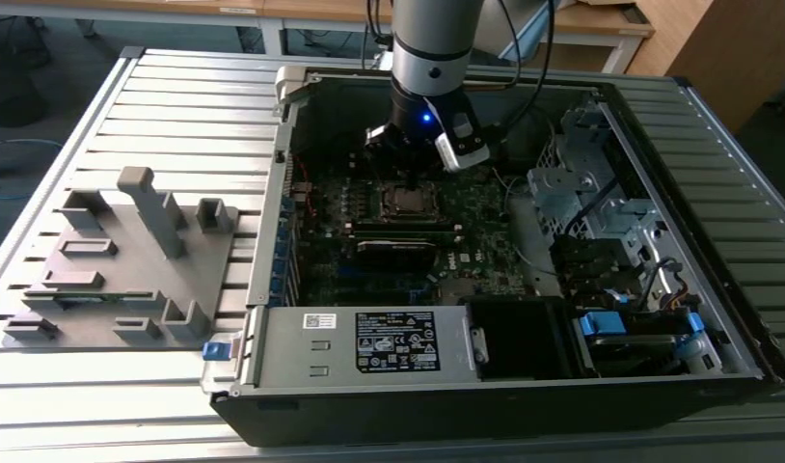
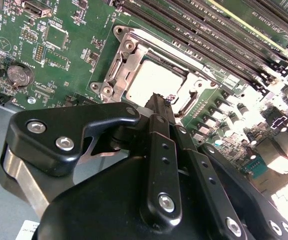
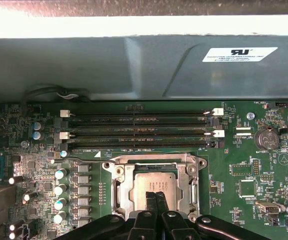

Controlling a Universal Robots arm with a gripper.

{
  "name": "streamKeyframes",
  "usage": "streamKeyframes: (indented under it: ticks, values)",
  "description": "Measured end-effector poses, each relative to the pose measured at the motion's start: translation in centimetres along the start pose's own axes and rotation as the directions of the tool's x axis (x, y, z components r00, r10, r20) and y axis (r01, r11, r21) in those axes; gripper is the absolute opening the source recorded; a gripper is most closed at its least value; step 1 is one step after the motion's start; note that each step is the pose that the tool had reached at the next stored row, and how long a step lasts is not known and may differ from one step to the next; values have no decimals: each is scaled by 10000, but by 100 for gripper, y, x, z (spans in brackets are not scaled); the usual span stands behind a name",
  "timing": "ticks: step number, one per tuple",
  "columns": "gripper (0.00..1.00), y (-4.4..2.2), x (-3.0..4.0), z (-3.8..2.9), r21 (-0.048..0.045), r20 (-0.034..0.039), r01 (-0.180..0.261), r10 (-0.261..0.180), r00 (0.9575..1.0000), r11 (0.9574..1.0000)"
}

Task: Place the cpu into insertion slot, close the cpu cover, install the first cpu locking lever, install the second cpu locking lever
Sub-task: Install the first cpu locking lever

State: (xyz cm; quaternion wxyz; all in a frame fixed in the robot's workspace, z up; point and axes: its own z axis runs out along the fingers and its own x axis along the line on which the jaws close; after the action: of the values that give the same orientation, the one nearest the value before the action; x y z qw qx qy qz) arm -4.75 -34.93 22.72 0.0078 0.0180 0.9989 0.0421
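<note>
exterior view: evenly lit | case [image 1: 496,415] interior: shadowed | motherboard [image 2: 73,65]: white glare one side

Looked like a robotics lab: open PC case [image 1: 496,415] on slatted alu bench [image 1: 174,96], wooden desks [image 1: 318,10] behind.

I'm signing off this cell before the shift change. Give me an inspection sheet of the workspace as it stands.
Surface: ribbed grey metal table, carrying an open black and silver computer case.
Job's things: small square silver-grey cpu is seated on the green motherboard; thin silver cpu cover frame lies flat around it.
Clutter: grey plastic fixture plate with upright posts beside the case, on the exterior view's left.
Grippers: black gripper inside the case, fingers shut, tips over the cpu's top.
Cables: black cables hang along the grey arm.
Surroundings: wooden desks behind the table.
</note>
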Motion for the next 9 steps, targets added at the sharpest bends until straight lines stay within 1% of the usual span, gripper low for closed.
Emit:
streamKeyframes:
  ticks: [3,9]
  values:
    - [10,0,3,0,1,0,-1,1,10000,10000]
    - [10,-1,40,0,0,10,0,0,10000,10000]
